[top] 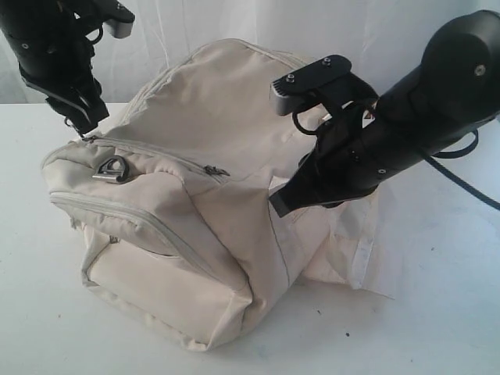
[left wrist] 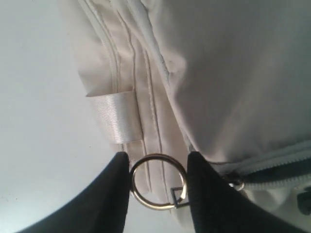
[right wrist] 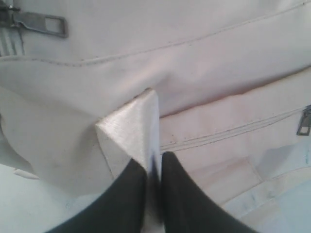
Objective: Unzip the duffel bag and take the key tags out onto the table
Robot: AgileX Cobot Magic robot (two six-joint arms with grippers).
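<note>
Large cream fabric duffel bag [top: 211, 156] on the plain white worktop [top: 437, 312], a claw at each side.
The left claw [left wrist: 158, 156] has its black fingers either side of a small silver metal ring [left wrist: 154, 207] at the bag's upper left corner, seemingly clamped on it. The soft, matte bag runs lengthwise from near left to far right. The right claw [right wrist: 153, 160] is pinched together on a fold of the bag's matte fabric [right wrist: 131, 126].

The duffel bag [top: 195, 195] blocks the middle; bare worktop [top: 437, 320] lies open near, left and right of it, though the right gripper [top: 280, 205] crowds the bag's right side.
</note>
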